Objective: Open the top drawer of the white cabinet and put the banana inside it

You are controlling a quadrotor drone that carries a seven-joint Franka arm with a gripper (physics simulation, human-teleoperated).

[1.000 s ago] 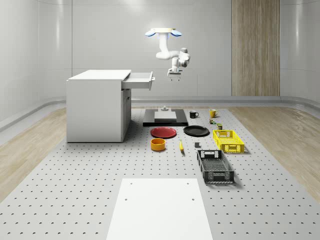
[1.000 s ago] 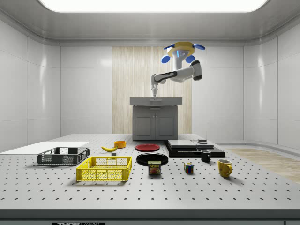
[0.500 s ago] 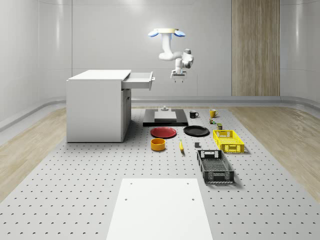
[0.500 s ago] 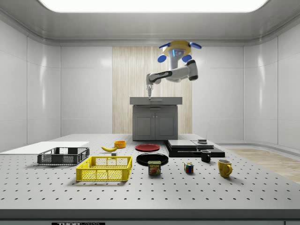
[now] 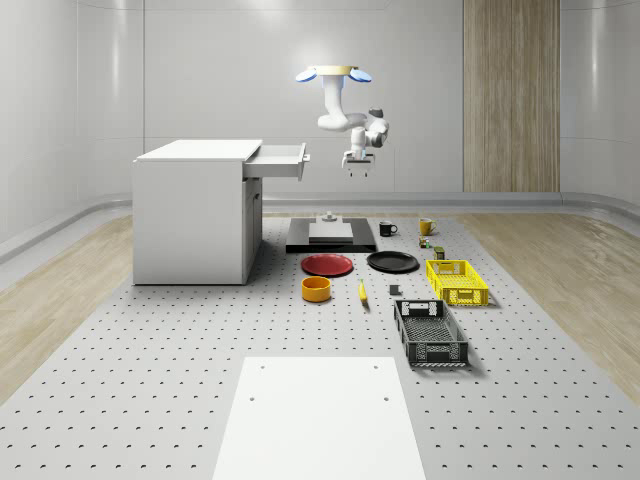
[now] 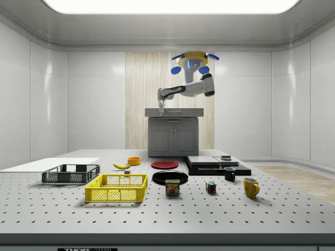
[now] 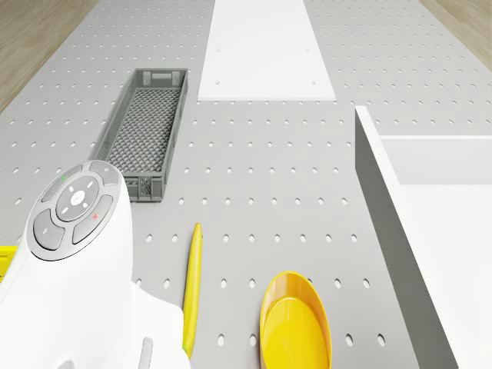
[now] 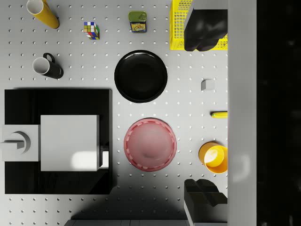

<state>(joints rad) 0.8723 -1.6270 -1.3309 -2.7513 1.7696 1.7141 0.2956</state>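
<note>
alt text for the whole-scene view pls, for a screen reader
The drone hovers in the air beside the white cabinet, whose top drawer is pulled open, with the gripper hanging empty near the drawer front. The banana lies on the perforated table beside an orange bowl.

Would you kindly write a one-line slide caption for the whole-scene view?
Drone hovering beside the white cabinet, its top drawer open, gripper in the air, banana on the table.
</note>
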